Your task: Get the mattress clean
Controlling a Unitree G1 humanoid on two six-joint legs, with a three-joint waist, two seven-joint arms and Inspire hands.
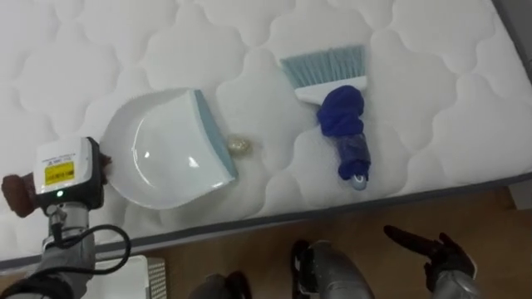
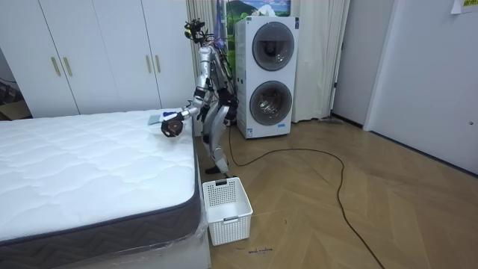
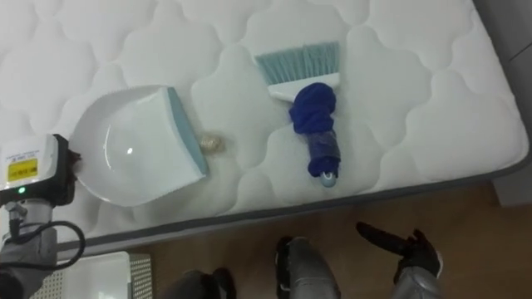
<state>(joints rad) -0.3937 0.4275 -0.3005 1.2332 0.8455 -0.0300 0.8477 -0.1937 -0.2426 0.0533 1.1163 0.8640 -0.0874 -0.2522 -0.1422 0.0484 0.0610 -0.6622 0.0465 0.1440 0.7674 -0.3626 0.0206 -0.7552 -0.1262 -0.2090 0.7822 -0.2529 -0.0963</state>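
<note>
A white dustpan (image 1: pixel 162 154) with a pale blue lip lies on the quilted white mattress (image 1: pixel 83 50). A small crumpled beige scrap (image 1: pixel 239 146) sits right at that lip. To its right lies a hand brush (image 1: pixel 339 116) with pale blue bristles and a dark blue handle that points toward the bed's near edge. My left hand (image 1: pixel 62 176) is at the dustpan's left rim, with its fingers hidden under the wrist. My right hand (image 1: pixel 432 247) hangs low over the floor in front of the bed, fingers stretched and holding nothing.
I stand at the bed's side near stacked washing machines (image 2: pixel 269 75). A white slatted basket (image 2: pixel 228 209) sits on the wooden floor by the mattress corner, and its corner shows at my lower left (image 1: pixel 125 278). White wardrobes (image 2: pixel 97 52) line the wall behind the bed.
</note>
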